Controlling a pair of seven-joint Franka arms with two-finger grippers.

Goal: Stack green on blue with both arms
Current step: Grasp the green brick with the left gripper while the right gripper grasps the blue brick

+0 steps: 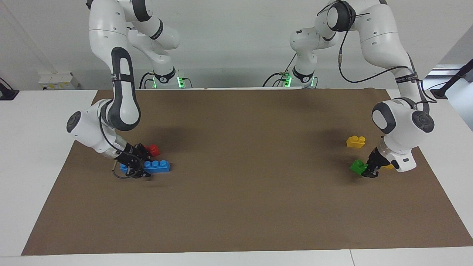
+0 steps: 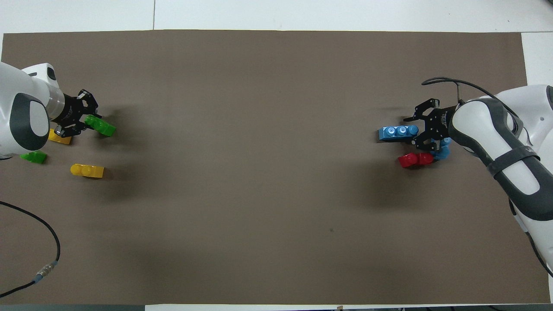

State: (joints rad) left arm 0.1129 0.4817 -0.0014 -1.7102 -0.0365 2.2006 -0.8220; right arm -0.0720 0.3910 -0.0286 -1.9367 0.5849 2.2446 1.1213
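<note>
Left jaws: left gripper (image 1: 366, 170) closed on the green brick (image 1: 357, 166), low at the mat (image 1: 236, 207) near the left arm's end of the bench (image 1: 33, 155).
Right jaws: right gripper (image 1: 141, 170) closing on one end of the blue brick (image 1: 159, 166), which lies on the mat at the right arm's end.
Left arm: wrist bent steeply down over the brick, elbow high.
Right arm: forearm slanting down, wrist low beside the bricks.
Second blue brick (image 2: 444, 149): mostly hidden under the right gripper.
Red brick (image 1: 153, 150): just beside the blue one, nearer the robots.
Yellow brick (image 1: 356, 141): nearer the robots than the held green.
Second green brick (image 2: 33, 157): by the left wrist.
</note>
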